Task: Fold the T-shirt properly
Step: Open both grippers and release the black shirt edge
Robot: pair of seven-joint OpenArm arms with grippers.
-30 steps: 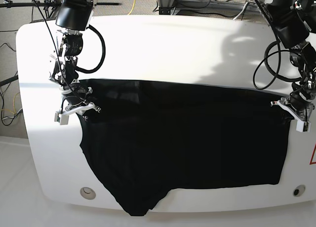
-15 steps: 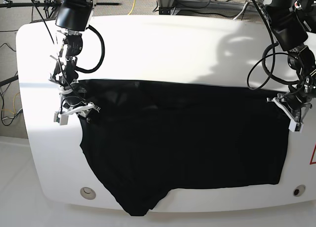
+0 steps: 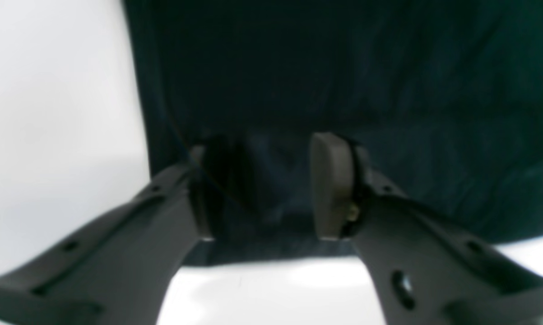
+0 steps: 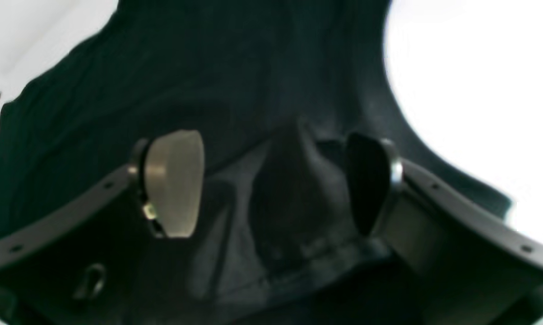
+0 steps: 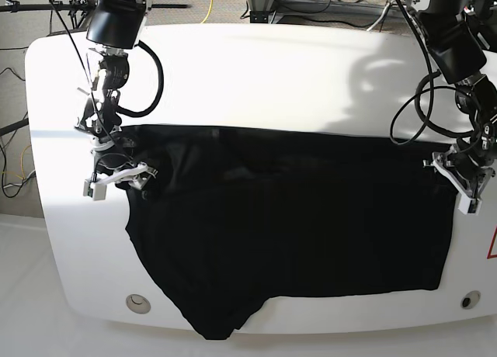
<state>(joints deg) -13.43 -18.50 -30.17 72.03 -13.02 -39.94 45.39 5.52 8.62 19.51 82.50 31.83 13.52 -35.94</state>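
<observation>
The white worktop (image 5: 256,70) carries the T-shirt (image 5: 295,217), a plain black cloth spread wide across its middle with a straight far edge, one corner drooping over the near rim; no print shows from here. It looks soft, light and limp, likely to sag and crease wherever it is unsupported, so the sensible holds are at the outer corners or along the hem, both layers pinched together. The right pincer (image 4: 271,180) sits at the shirt's end on the base view's left, spread, with a raised ridge of cloth standing between the pads but not gripped. The left pincer (image 3: 257,185) at the opposite end is likewise spread over the hem edge, pads apart and pinching nothing.
</observation>
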